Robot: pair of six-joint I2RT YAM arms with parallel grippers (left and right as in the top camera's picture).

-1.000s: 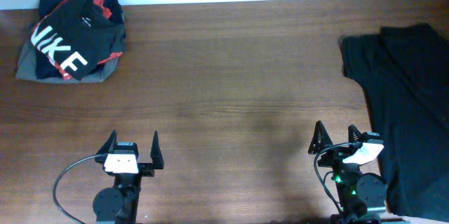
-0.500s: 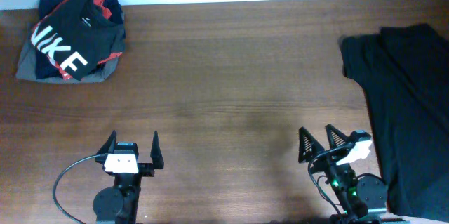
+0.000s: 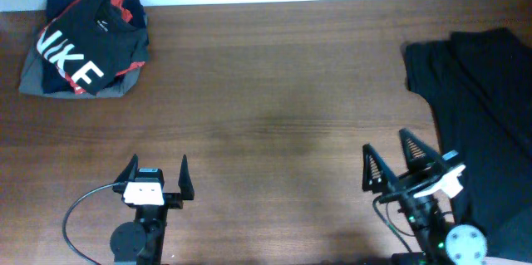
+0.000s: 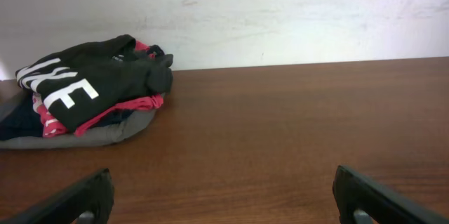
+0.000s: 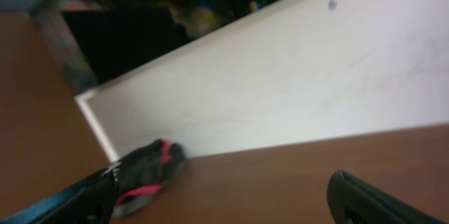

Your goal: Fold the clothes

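1. The shirt (image 3: 490,124) lies spread out, plain black, along the right edge of the tabletop (image 3: 274,90). It runs from the far right corner towards the near edge and out of the overhead view.
2. The right gripper (image 3: 386,142) sits by the near edge, angled, with its fingers over bare wood just left of the shirt. Its jaws are spread wide and hold nothing.
3. The right wrist view is tilted, and between the two dark fingertips there is wood, the white wall (image 5: 280,90) and part of the NIKE top.
4. Over to the left gripper (image 3: 158,164), which is at the near edge and well left of centre. It points straight at the far edge, its jaws are fully apart, and there is nothing between them.
5. In the far left corner the NIKE top (image 3: 79,45) is heaped on a grey garment (image 3: 33,82), well apart from both grippers.
6. The left wrist view shows that heap sitting close to the wall.
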